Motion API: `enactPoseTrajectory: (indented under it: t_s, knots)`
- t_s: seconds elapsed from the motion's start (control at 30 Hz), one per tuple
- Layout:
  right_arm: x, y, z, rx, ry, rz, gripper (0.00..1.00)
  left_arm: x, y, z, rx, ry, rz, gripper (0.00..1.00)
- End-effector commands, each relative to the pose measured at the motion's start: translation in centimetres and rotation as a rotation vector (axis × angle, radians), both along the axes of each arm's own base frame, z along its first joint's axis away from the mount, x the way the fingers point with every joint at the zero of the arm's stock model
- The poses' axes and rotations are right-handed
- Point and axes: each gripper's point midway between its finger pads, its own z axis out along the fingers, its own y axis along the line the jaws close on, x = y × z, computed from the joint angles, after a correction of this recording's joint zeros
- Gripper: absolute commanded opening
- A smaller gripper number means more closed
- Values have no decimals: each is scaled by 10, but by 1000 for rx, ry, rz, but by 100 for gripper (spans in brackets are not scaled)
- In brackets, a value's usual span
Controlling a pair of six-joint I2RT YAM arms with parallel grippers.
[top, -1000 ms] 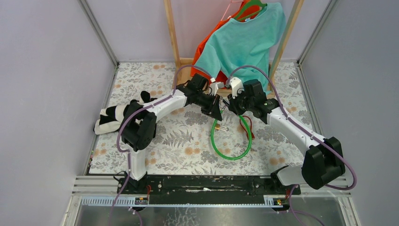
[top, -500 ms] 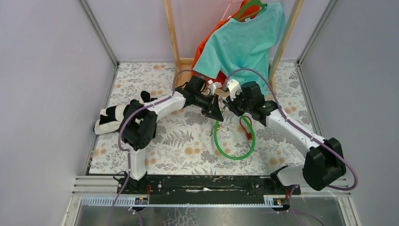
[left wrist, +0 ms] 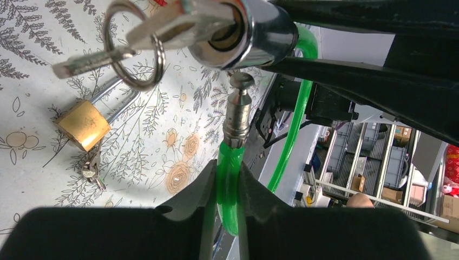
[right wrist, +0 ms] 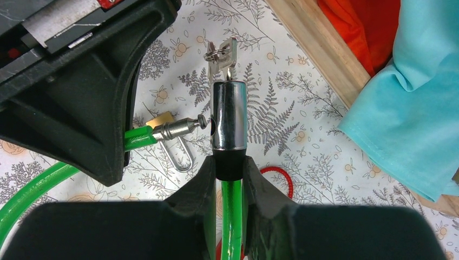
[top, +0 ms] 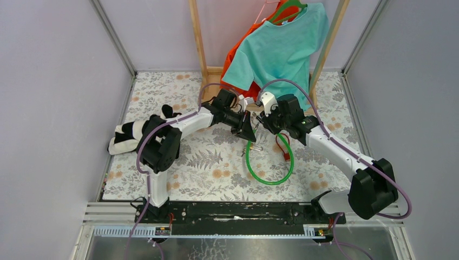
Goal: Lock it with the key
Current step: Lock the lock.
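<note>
Pin has nudged slightly, sitting just beside the lock cylinder. Left hand grasps the green cable, right hand the cylinder; insertion looks near.

green plastic-coated cable loop is held mid-frame above the floral-print table; black-and-white plush toy at centre left, teal cloth shirt hanging behind.

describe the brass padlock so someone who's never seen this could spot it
Above the floral table, find the green cable loop near the middle. By its upper left stretch the padlock lies flat: a small square brass body with a silver shackle, unlike the chrome cylinder lock held in the air.
</note>
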Motion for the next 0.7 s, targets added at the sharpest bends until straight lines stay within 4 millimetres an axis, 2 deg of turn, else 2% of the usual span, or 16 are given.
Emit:
enactPoseTrajectory:
  t_s: [0.0,0.67]
  knots:
    - [8,19,35,79,-87,29,0,1,-7,14,-65,-16,-26,0]
    - [1,24,27,53,-85,68,0,1,-8,17,-89,-6,-27,0]
